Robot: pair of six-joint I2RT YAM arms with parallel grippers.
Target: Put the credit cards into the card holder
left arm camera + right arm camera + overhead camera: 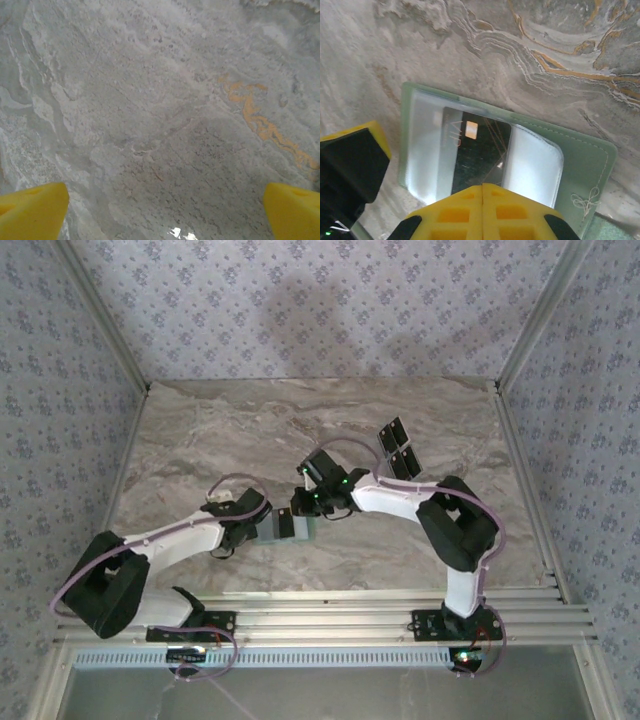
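The card holder [580, 165], a pale sage-green wallet with clear pockets, lies open on the marble table between the two grippers [272, 528]. A black credit card [475, 150] with a gold chip sits partly inside its left clear pocket. My right gripper [482, 192] is shut, fingertips together at the card's near edge, the card lying flat below them rather than between them. My left gripper [165, 215] is open, its yellow fingers [32, 210] wide apart over bare table; it rests at the holder's left end [250, 525]. Four more black cards [398, 448] lie at the back right.
A black and yellow finger of the left gripper [350, 165] stands close beside the holder's left edge. The marble table [200, 440] is enclosed by patterned walls, with aluminium rails [330, 615] along the near edge.
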